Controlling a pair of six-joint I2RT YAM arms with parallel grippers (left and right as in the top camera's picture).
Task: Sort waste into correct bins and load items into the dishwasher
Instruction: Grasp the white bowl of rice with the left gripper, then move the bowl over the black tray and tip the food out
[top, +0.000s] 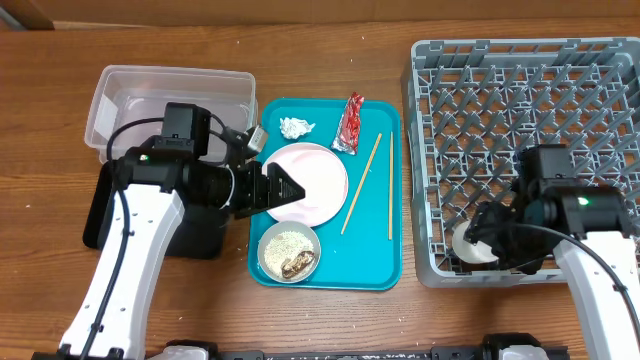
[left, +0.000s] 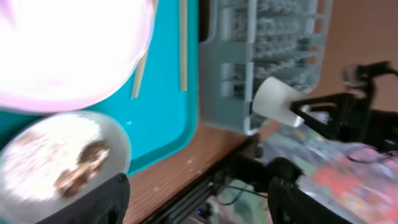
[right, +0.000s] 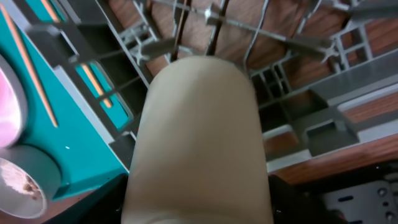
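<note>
teal serving tray (top: 375, 250): flat on wooden table (top: 330, 50), between the two bins on the left and the dish rack on the right.
round plate (top: 318, 180): pale pink-white, mid-tray; washed out by glare in left wrist view.
whitish bowl (top: 263, 245): near edge of tray, just beside the plate; filled with white rice and brownish scraps (top: 292, 255).
paper wad (top: 296, 128): small, crumpled, white; far edge of tray.
foil wrapper (top: 349, 124): red and silver; far edge of tray, near the paper wad but apart from it.
chopsticks (top: 361, 184): two, thin, wooden; right half of tray, one slanted beside the plate, the other (top: 390, 187) roughly parallel to the tray's right edge.
clear tub (top: 170, 100): far left of table.
black tray (top: 195, 238): just nearer than the tub, largely hidden under the left arm.
dish rack (top: 530, 150): grey lattice, right of the teal tray.
small white cup (top: 470, 250): tipped over, at near-left corner of dish rack; resting on lattice or held above it, cannot tell.
left gripper (top: 285, 188): above the plate's left part; fingers (left: 102, 202) spread wide, holding nothing.
right gripper (top: 495, 232): opening around the small white cup.
</note>
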